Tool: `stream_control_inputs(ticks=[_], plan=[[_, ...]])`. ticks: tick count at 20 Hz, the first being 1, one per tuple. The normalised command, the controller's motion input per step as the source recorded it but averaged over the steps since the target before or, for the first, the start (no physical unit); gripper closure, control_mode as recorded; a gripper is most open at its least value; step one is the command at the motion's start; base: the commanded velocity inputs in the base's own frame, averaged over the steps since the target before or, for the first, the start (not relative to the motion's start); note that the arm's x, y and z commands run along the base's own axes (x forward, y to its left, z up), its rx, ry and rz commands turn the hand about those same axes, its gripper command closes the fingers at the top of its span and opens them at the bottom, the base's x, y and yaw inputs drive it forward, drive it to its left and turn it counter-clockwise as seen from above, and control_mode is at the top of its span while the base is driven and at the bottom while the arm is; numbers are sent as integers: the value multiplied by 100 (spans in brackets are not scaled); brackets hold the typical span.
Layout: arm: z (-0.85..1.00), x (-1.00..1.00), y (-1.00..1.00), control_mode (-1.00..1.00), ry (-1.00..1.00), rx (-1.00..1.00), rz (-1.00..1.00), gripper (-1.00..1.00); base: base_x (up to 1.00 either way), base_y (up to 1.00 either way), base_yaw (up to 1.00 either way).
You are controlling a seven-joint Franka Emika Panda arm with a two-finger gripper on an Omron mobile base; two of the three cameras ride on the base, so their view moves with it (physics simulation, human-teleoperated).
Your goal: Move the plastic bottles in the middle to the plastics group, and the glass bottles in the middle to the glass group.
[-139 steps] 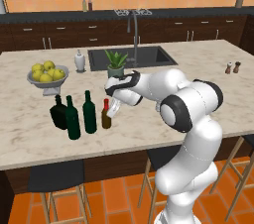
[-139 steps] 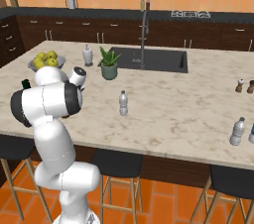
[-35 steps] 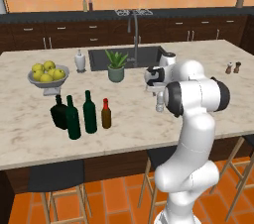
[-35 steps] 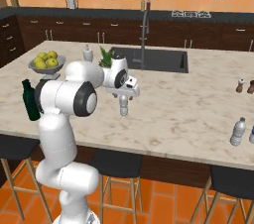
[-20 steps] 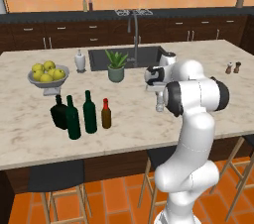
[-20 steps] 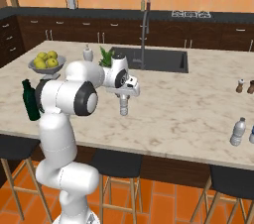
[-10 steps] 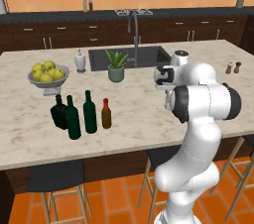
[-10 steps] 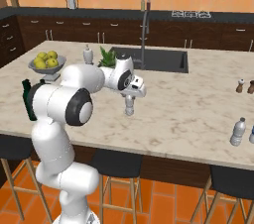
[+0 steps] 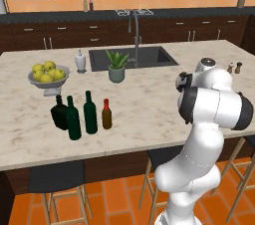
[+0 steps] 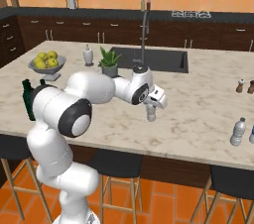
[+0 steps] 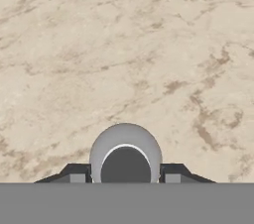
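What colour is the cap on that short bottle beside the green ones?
Red, on the short brown bottle; the left base view shows it best.

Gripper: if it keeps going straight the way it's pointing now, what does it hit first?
The small water bottle. In the hand view its cap sits between the fingertips, the gripper pointing down over it. Below is only the marble counter. Whether the fingers already touch the bottle is unclear.
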Motion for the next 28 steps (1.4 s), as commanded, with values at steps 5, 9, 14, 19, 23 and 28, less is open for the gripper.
stream_control_inputs(ticks=[5,9,14,19,23,28], plan=[[33,21,-72,-100,22,0,-19,100,0,0,0],[-2,15,-78,-100,17,1,-20,100,0,0,0],[-13,0,-72,-100,1,7,-4,100,0,0,0],[-7,-12,-52,-100,-6,3,0,100,0,0,0],[0,-5,-56,-100,-3,0,-1,100,0,0,0],[-14,-27,-62,-100,-4,0,-4,100,0,0,0]])
